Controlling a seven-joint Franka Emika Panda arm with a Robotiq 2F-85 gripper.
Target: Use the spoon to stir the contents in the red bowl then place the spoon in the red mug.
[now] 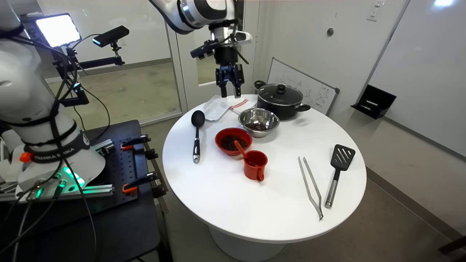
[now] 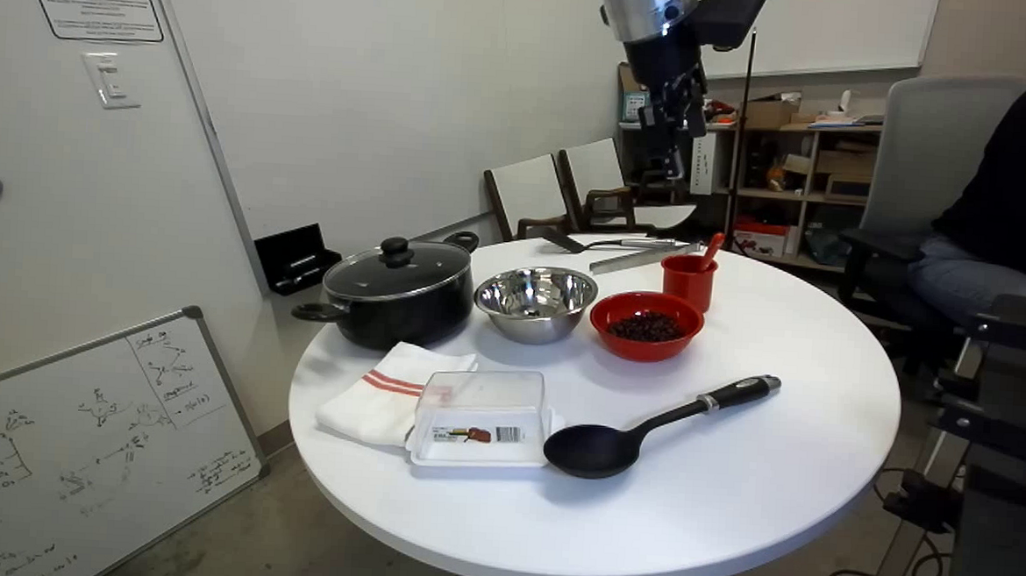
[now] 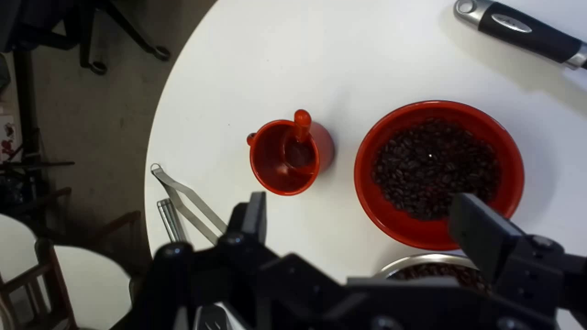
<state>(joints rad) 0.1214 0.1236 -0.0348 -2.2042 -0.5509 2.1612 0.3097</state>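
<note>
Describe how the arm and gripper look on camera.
The arm is mostly white with black straps; dark cables run down it. Its dark base band, partly crossed by them, reads FRANKA EMIKA. The gripper is black, two-fingered, with flat, blocky fingertips.

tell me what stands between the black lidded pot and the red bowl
The shiny steel bowl stands between the black lidded pot and the red bowl; this shows in both exterior views.
</note>
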